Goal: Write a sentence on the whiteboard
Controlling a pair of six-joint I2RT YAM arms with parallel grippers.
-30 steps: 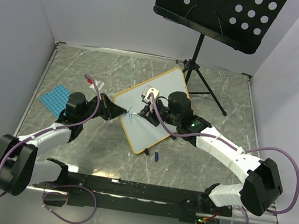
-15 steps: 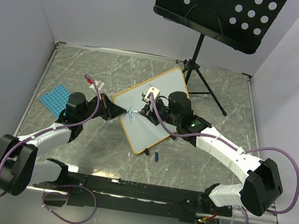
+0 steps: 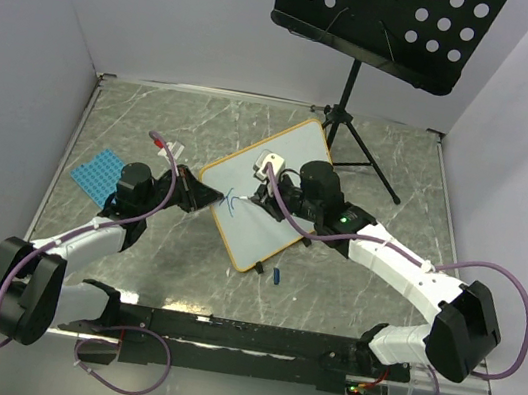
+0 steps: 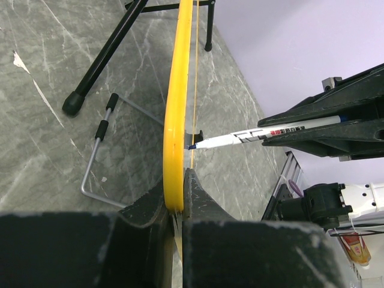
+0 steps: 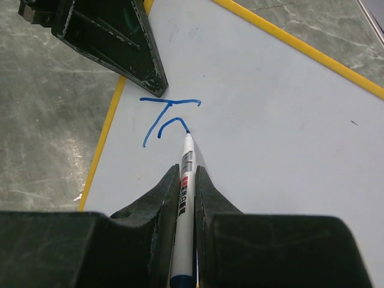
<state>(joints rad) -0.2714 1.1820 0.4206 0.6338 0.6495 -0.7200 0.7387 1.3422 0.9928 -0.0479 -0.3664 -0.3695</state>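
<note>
Top view, board: the whiteboard (image 3: pixel 259 240) lies corner-on in the middle of the desk (image 3: pixel 155 119), near the feet of the music stand (image 3: pixel 385 20).
Top view, left arm: the left end effector (image 3: pixel 205 196) is clenched on the board's left edge and anchors it.
Top view, right arm: the right end effector (image 3: pixel 260 195) hangs over the board's left part. Its grip is hard to read from up here.
Left wrist view, hold: the jaws pinch the yellow frame (image 4: pixel 177 120), seen edge-on. A pen (image 4: pixel 240 137) comes in from the right with its tip at the board face.
Right wrist view, grip: the pen is grasped between the closed fingers, tip down on the white surface.
Right wrist view, writing: the sentence (image 5: pixel 171 114) so far is a blue "T" and the opening arc of the next letter, close to the left frame and just beside the other arm's tip.
Doing it well: likely light, even pressure, so that the line neither skips nor shoves the board.
Doing it well, curve: bring the arc round to close the letter, and keep it small.
Doing it well, row: run the words rightward, away from the clamp, where the bare white is.
Doing it well, anchor: the left pinch should probably not loosen mid-stroke.
</note>
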